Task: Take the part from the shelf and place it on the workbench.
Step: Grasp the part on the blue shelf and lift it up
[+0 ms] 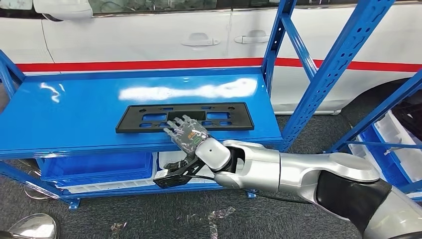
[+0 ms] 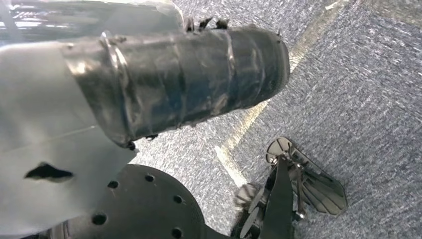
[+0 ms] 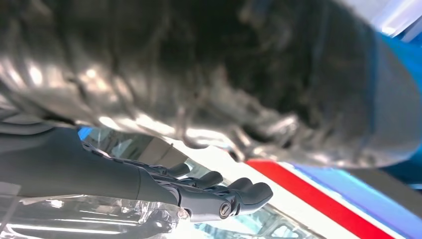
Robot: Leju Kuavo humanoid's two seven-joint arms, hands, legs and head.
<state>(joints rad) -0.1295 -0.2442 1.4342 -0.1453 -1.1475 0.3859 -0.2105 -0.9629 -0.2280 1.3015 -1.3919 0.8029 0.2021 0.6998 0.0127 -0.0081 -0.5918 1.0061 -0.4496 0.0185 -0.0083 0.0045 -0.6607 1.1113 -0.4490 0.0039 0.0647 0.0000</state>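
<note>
I see the black part, a flat frame with rectangular cut-outs, lying flat on the top board of the blue shelf, near its front edge; the right robot hand reaches in over that front edge, its fingers spread and extended onto the near rim of the part, grasping nothing that I can make out; in the right wrist view the dark fingers lie straight and side by side. Below the board sits a blue bin; behind the shelf stands a white car with a red stripe. The left robot hand's state I cannot tell; its wrist view looks down at grey carpet.
</note>
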